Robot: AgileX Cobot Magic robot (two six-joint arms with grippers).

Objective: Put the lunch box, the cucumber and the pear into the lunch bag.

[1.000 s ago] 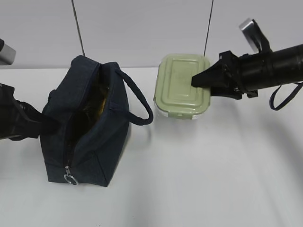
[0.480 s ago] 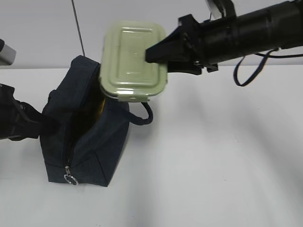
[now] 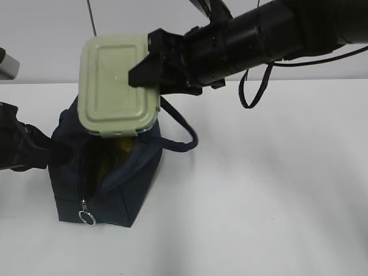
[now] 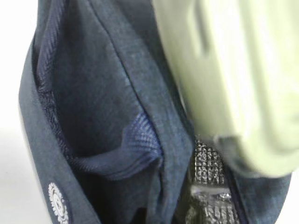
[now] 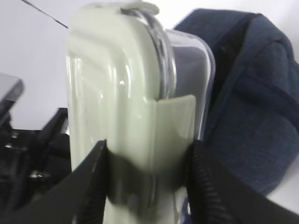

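Observation:
My right gripper (image 3: 144,72) is shut on the lunch box (image 3: 118,86), which has a sage-green lid, and holds it tilted just above the open top of the navy lunch bag (image 3: 115,190). In the right wrist view the fingers clamp the box (image 5: 117,93) across lid and glass, at the gripper (image 5: 147,158), with the bag (image 5: 261,116) behind. My left gripper (image 3: 57,150) holds the bag's left rim; fabric (image 4: 107,93) hides its fingers. The box (image 4: 233,70) and the foil lining (image 4: 208,163) show there. A yellow patch (image 3: 123,148) inside may be the pear. The cucumber is hidden.
The bag's loop handle (image 3: 184,135) hangs out to the right under my right arm. The zipper's ring pull (image 3: 87,218) lies at the bag's near end. The bag stands on the white table (image 3: 259,201), with a wall behind.
My right gripper lifted the lunch box off the table at the right and carried it left, from beside the bag to above its open top. The left arm and the bag stayed put.

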